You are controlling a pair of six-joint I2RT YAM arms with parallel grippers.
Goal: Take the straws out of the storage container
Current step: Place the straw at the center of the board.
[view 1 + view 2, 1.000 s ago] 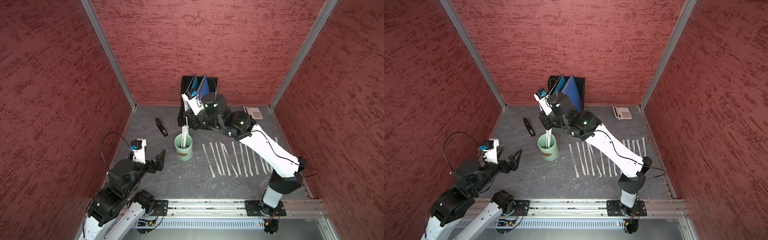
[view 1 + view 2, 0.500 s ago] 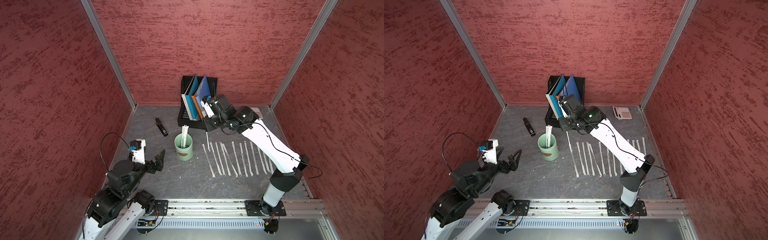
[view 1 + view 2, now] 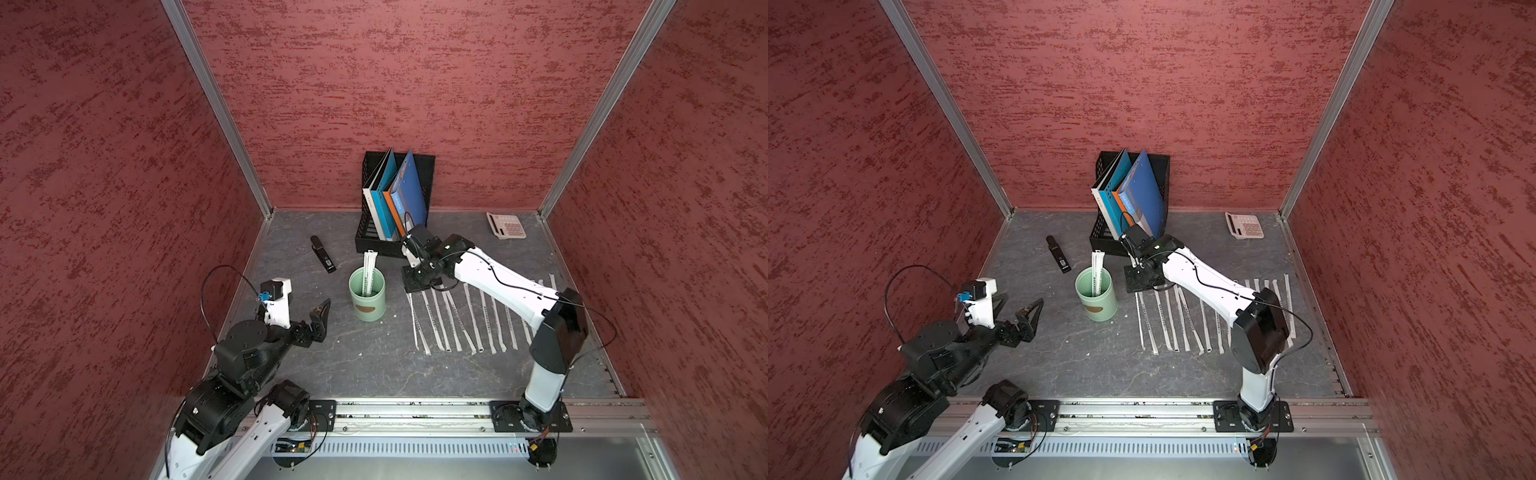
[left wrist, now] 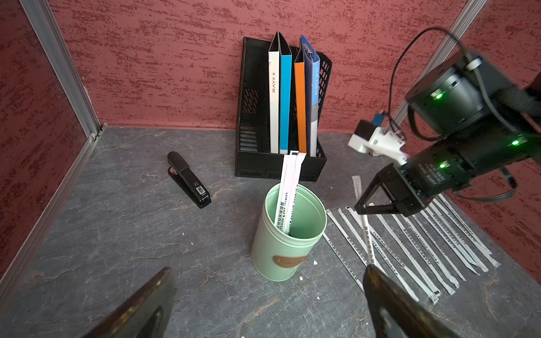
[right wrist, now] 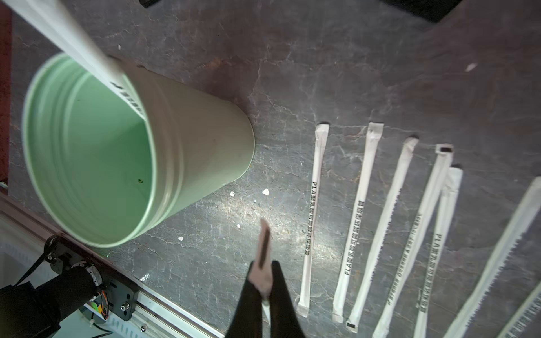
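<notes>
The storage container [image 3: 367, 305] is a mint-green cup with a brown oval mark, standing upright mid-table. A few white-wrapped straws [image 4: 288, 181] still lean in it, reaching above the rim. Several more straws [image 3: 469, 320] lie in a row on the table to its right. My right gripper [image 3: 409, 290] hangs low at the left end of that row, just right of the cup. It is shut on one straw [image 4: 368, 237], which slants down towards the table. My left gripper [image 3: 1022, 300] stays open and empty to the left of the cup.
A black mesh file rack [image 3: 374, 245] with folders stands behind the cup. A black stapler [image 3: 323, 254] lies at the back left and a calculator [image 3: 506, 225] at the back right. Red walls close three sides, and a metal rail [image 3: 415, 411] runs along the front.
My right gripper lifted a straw out of the cup, carried it right and came down at the left end of the row. The left arm has not moved.
</notes>
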